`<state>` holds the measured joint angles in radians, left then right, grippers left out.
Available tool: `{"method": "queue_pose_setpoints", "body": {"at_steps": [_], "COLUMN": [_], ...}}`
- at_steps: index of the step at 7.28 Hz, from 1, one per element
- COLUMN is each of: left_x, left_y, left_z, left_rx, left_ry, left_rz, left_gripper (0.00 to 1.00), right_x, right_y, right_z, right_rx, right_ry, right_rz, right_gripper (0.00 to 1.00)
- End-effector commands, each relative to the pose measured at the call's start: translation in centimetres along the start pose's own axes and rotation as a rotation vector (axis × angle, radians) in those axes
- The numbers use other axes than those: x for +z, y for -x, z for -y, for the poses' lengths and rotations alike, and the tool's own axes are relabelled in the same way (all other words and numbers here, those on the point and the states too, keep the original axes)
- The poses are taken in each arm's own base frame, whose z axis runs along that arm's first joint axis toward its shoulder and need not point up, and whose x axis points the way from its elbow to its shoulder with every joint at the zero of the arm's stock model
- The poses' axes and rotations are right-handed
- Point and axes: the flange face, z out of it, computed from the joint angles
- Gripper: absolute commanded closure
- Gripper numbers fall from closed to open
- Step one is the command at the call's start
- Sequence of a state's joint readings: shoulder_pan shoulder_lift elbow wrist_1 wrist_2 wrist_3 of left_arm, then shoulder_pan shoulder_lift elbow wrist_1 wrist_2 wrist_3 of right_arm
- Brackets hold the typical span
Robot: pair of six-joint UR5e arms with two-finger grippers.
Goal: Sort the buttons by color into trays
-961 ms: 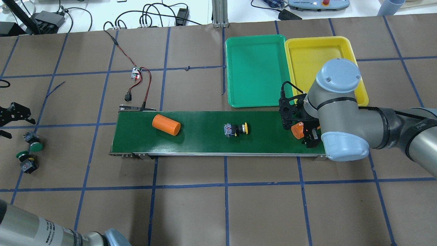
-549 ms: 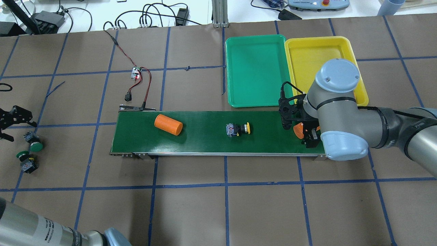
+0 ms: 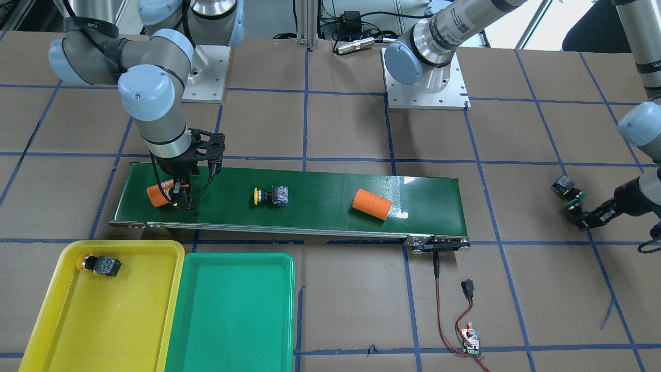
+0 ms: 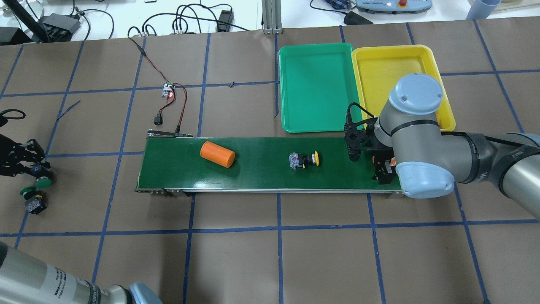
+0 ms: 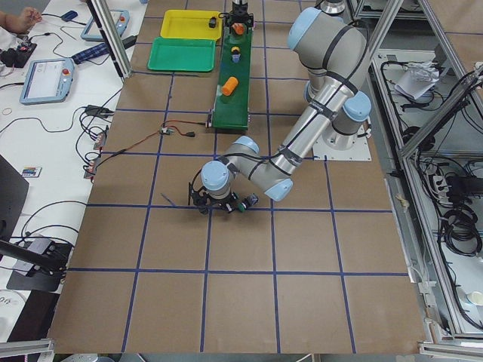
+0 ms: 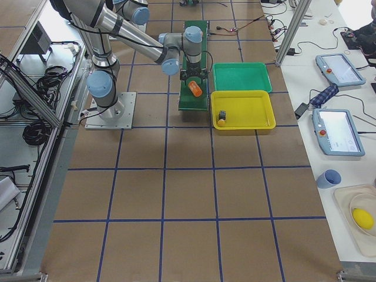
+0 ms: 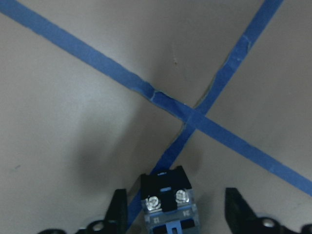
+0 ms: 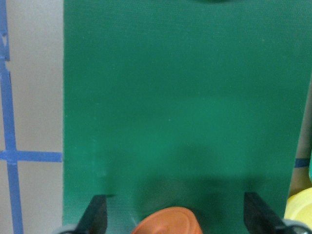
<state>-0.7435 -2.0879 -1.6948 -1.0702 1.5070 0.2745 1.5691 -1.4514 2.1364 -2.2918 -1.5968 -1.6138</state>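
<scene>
**Where are the buttons?**
One yellow-capped button lies on its side near the middle of the conveyor belt, between its long edges, with its cap toward the belt's right end. A second yellow button lies in the yellow tray, in the corner nearest the belt's right end. A green button and another green button lie close together on the tabletop, well beyond the belt's left end.

**What are the fingers doing?**
The left gripper has its fingers spread wide either side of the first green button's body, with a gap on each side. The right gripper is also spread wide, straddling an orange cylinder at the belt's right end without touching it.

**Where is there room to move?**
Bare belt runs from the yellow-capped button to the right gripper, and the other way to a second orange cylinder. A wide stretch of brown tabletop separates the belt's left end from the green buttons. The green tray sits rim to rim with the yellow tray, just past the belt's far long edge.
</scene>
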Motion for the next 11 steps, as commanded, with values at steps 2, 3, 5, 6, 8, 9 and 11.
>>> {"method": "queue_pose_setpoints", "body": {"at_steps": [2, 3, 5, 6, 8, 9, 11], "left_x": [-4.0, -5.2, -6.6, -6.4, -4.4, -3.4, -2.4], "left_y": [-8.4, -13.5, -24.5, -29.9, -34.5, -36.1, -37.7], "left_z": [-1.3, -2.9, -8.1, -11.6, -16.6, -18.7, -20.4], "left_rx": [0.036, -0.011, -0.118, -0.199, -0.332, -0.405, -0.383], "left_ry": [-0.032, -0.047, -0.025, -0.028, -0.005, 0.007, 0.015], "left_rz": [0.008, 0.017, 0.024, 0.03, 0.044, 0.058, 0.074], "left_gripper": [1.0, 1.0, 1.0, 1.0, 1.0, 1.0, 1.0], "right_x": [0.1, 0.1, 0.1, 0.1, 0.1, 0.1, 0.1], "right_y": [-0.1, -0.1, -0.1, -0.1, -0.1, -0.1, -0.2], "right_z": [0.0, 0.0, -0.1, -0.1, -0.1, -0.1, -0.1], "right_rx": [0.003, 0.003, 0.003, 0.003, 0.0, 0.0, 0.006], "right_ry": [0.0, 0.0, 0.0, 0.0, 0.0, 0.0, 0.0], "right_rz": [-0.001, -0.001, -0.001, -0.002, -0.004, -0.002, -0.004], "right_gripper": [0.0, 0.0, 0.0, 0.0, 0.0, 0.0, 0.0]}}
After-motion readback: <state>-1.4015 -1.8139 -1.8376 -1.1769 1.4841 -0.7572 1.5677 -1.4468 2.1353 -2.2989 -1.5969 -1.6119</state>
